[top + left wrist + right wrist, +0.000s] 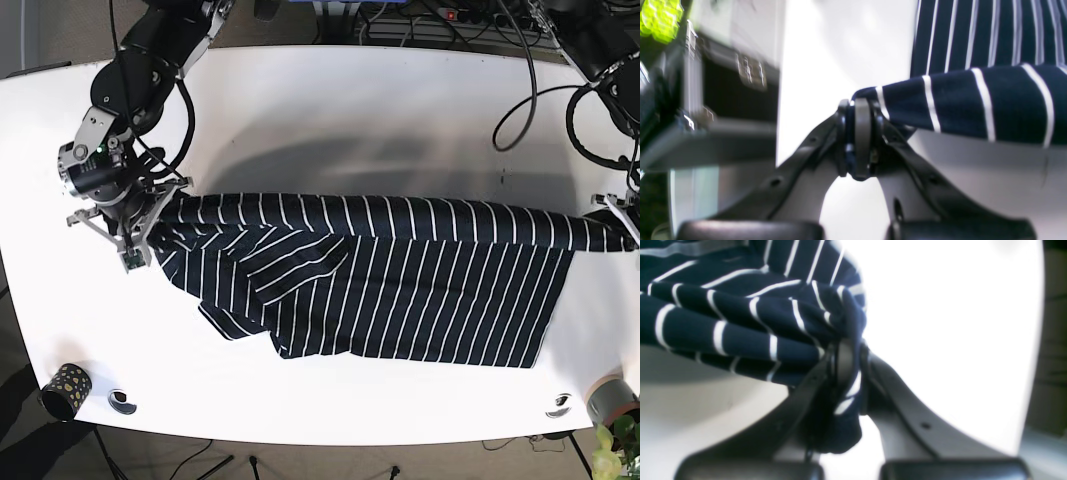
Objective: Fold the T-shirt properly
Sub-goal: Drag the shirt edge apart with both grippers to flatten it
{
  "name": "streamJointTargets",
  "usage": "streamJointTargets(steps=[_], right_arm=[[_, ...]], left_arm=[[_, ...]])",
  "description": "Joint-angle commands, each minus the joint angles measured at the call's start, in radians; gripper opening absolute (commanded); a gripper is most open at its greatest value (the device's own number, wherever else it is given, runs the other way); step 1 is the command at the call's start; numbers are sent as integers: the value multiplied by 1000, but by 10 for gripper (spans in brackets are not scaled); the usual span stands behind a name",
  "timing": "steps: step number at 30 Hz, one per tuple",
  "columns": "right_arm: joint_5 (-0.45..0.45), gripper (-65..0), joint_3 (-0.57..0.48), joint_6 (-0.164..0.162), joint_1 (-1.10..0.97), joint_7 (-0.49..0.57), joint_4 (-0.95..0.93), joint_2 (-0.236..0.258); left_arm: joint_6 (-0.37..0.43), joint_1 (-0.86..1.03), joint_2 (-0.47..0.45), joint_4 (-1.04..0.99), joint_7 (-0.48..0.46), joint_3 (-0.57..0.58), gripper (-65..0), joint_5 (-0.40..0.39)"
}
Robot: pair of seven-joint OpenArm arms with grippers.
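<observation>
The navy T-shirt with thin white stripes (400,270) is stretched across the white table (330,120), its upper edge lifted taut between both arms and the rest hanging onto the table. My left gripper (858,140) is shut on one end of the T-shirt (973,103), at the base view's right edge (622,218). My right gripper (846,373) is shut on the bunched other end of the T-shirt (750,336), at the base view's left (140,225).
A dark patterned cup (66,388) and a small round fitting (121,401) sit at the table's front left. Another fitting (560,405) and a grey cup (612,398) sit at the front right. Cables (520,90) trail at the back right.
</observation>
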Motion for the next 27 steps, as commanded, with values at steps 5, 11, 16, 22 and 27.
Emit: streamJointTargets(steps=[5,11,16,22,27], right_arm=[[-3,-650,80,-1,-110,15,18,-61],[-3,-650,116,-1,-231,15,15,-95],[-3,-650,124,-1,-329,18,13,-104],[73,-453,126,-1,-391,18,13,-103],[306,-193,129,-1,-414,15,12,-49]], left_arm=[[-7,96,11,18,-26,-94,-650,2],[-7,227,13,18,-26,-100,-650,0],[-7,324,33,1,-79,-135,-650,-1],[-7,354,54,-76,-162,-150,-646,4],[-7,350,40,-104,-164,-144,-574,5]])
